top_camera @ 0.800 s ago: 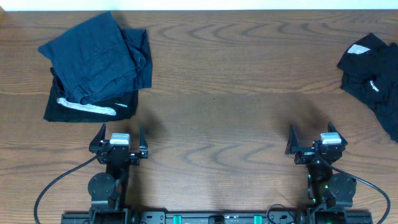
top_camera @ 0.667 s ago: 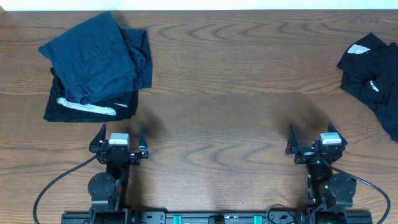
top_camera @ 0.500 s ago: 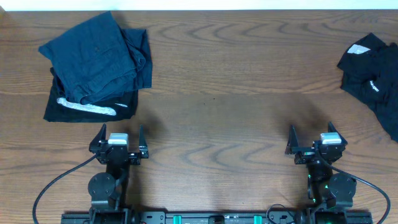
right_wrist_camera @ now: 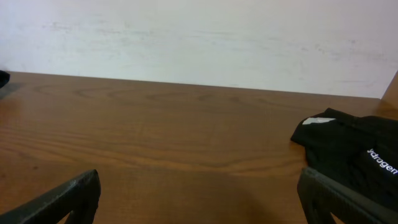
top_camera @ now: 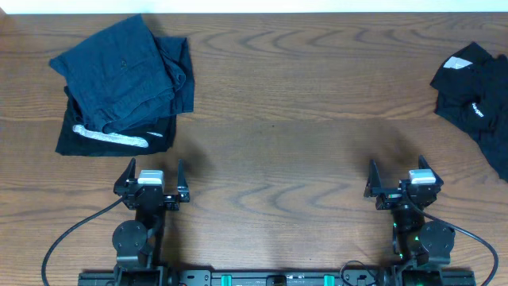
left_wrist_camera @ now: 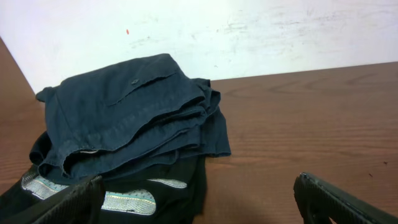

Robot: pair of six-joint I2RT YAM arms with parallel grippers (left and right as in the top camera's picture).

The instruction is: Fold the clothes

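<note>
Two claws sit parked at the near edge of the bench (top_camera: pixel 302 119), and we have no change to log. Across the last second neither arm shifts and no cloth moves. We read this as the fold not yet begun, with every step left to do.

Left claw (top_camera: pixel 155 165): spread wide, nothing between its jaws. Right claw (top_camera: pixel 398 165): likewise spread and empty. Each wrist view shows its own fingers (left_wrist_camera: pixel 62 204) far apart.

Black top (top_camera: pixel 475 95): far right of the bench, partly cut by the overhead frame, well apart from both claws and nearer the right one. It lies in a loose crumpled heap, not flat. A white neck label (top_camera: pixel 456 63) shows at its left end, with a small white logo print (top_camera: pixel 476 109) lower down. In the right wrist view it looks matte and soft, with low folds.

Far left: navy folded garments (top_camera: pixel 119 71) stacked on a black folded piece with a silvery stripe (top_camera: pixel 107 138), untouched.

We judge the top needs pulling toward centre and spreading first.
</note>
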